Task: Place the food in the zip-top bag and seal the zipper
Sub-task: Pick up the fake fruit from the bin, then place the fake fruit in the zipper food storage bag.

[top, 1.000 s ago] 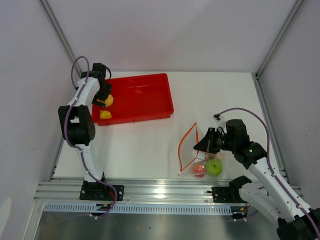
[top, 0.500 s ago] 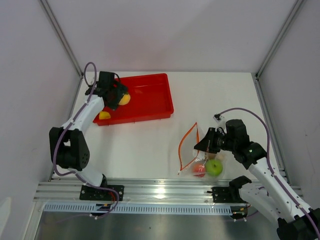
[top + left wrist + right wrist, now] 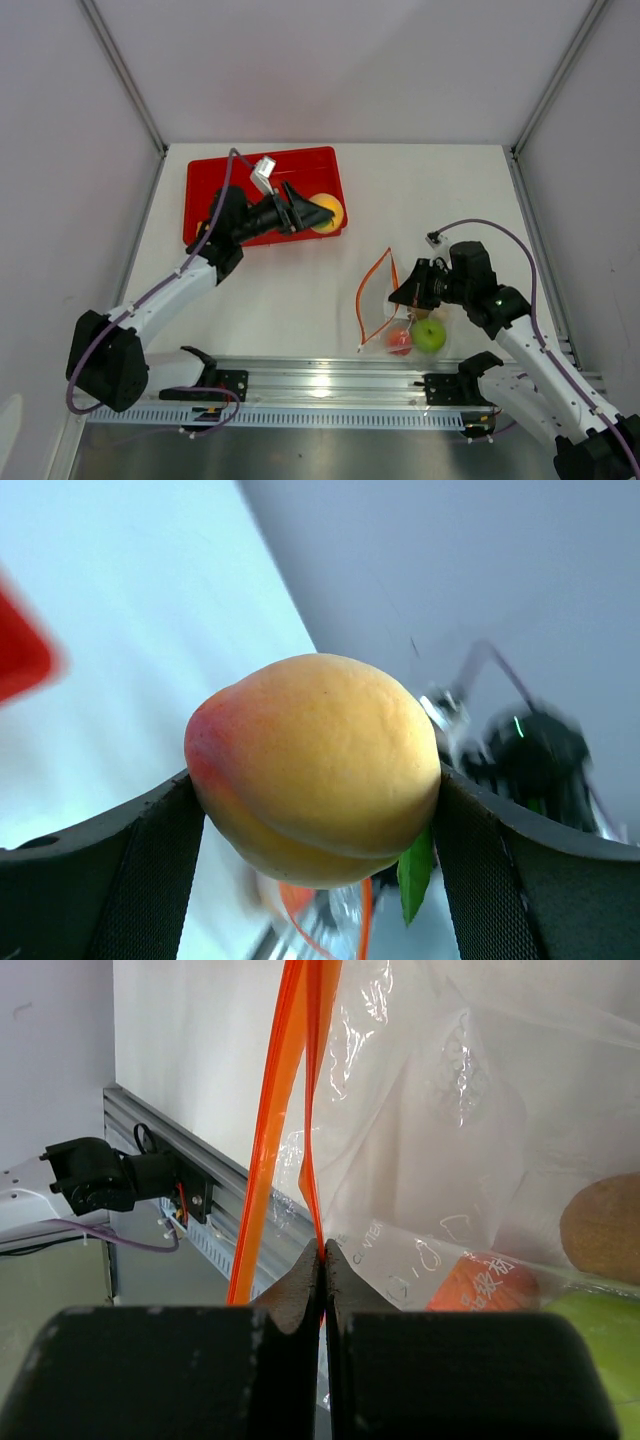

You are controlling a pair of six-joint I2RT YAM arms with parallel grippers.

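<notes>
Left gripper point(image 3: 314, 212) is pinching the orange-yellow peach point(image 3: 315, 750) between its fingers over the right end of the red tray point(image 3: 210, 185), while the right gripper point(image 3: 322, 1260) is clamping the zipper point(image 3: 298, 1080) of the zip-top bag point(image 3: 402, 300) holding the green apple point(image 3: 429, 335).

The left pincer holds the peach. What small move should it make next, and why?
Probably carry the peach across to the zip-top bag mouth. The left pincer grips it over the red tray edge, away from the bag, while the right pincer pinches the zipper, with the mouth open.
</notes>
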